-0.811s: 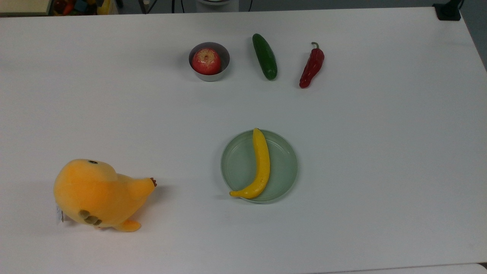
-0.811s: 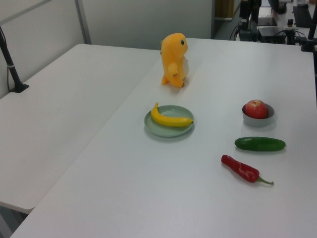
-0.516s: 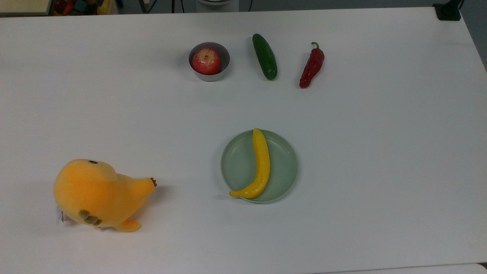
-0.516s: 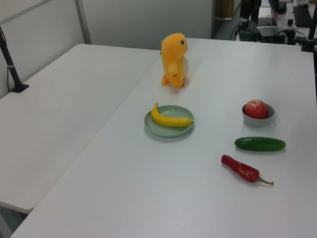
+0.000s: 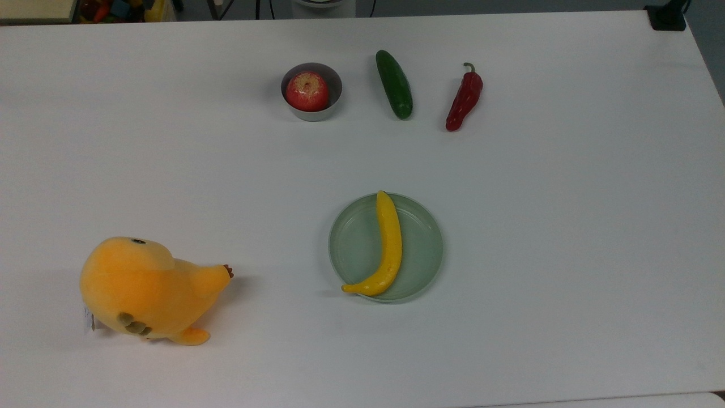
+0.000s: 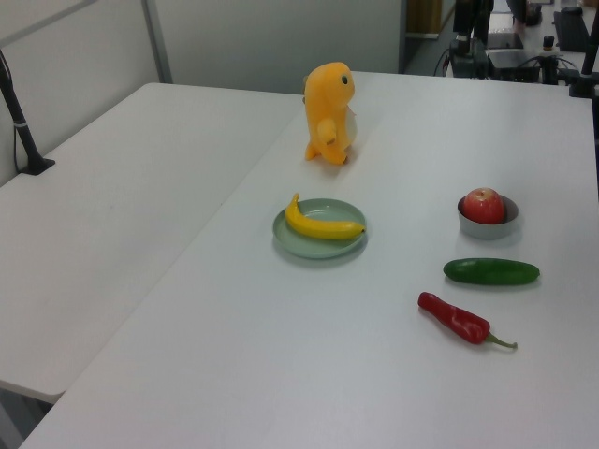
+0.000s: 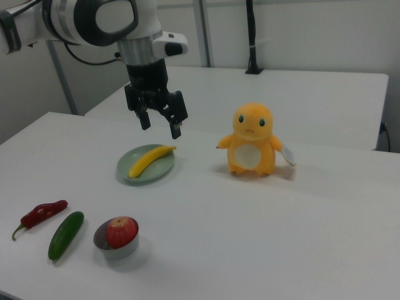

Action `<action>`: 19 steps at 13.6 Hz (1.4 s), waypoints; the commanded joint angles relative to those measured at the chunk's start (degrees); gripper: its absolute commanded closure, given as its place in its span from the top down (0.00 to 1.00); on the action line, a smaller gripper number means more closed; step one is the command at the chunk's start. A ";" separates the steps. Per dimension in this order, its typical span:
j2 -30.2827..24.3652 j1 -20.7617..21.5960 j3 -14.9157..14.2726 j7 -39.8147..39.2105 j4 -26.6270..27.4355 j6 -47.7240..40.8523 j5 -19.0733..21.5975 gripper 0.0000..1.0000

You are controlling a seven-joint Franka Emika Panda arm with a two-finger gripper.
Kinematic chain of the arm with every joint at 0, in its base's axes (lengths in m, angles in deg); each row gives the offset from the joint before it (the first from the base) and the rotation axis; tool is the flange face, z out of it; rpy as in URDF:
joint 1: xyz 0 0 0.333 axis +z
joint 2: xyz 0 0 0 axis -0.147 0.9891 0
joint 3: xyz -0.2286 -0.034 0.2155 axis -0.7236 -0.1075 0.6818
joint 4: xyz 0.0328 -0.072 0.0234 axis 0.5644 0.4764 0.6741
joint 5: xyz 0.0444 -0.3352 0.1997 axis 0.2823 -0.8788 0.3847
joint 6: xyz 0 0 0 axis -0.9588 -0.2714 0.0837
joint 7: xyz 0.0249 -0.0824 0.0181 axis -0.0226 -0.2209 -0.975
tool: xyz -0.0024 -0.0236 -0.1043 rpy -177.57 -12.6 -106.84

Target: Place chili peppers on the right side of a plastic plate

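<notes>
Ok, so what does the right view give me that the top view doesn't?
Right view: the robot arm, its pincer open and empty, hanging in the air well away from the plastic plate, plus the orange plush toy's face.
Top view: coloured items beyond the table, at the top view's upper left.
Both: the chili pepper, cucumber, apple in its grey bowl, and banana on the plate.

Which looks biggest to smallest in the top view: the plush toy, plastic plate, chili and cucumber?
1. Orange plush toy, though it stands taller and so nearer the camera.
2. Plastic plate, widest of the flat things.
3. Cucumber and chili: about the same length, the cucumber slightly thicker; too close to rank.
</notes>
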 commanded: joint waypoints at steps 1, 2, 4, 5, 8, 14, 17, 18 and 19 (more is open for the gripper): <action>-0.63 0.18 -0.13 -0.35 0.18 -1.19 0.25 1.00; -0.63 0.17 -0.13 -0.35 0.18 -1.19 0.16 1.00; -0.63 0.09 -0.13 -0.35 0.18 -1.19 0.16 1.00; -0.63 0.17 -0.13 -0.35 0.18 -1.10 0.16 1.00; -0.54 0.17 -0.13 -0.35 0.18 -1.10 0.16 1.00; -0.19 0.17 -0.13 -0.35 0.09 -0.93 -0.02 1.00; -0.10 0.52 -0.13 -0.35 0.26 -1.02 -0.02 1.00; 0.08 0.79 -0.13 -0.35 0.26 -1.02 -0.10 1.00; 0.16 0.70 -0.13 -0.35 0.26 -1.02 -0.11 1.00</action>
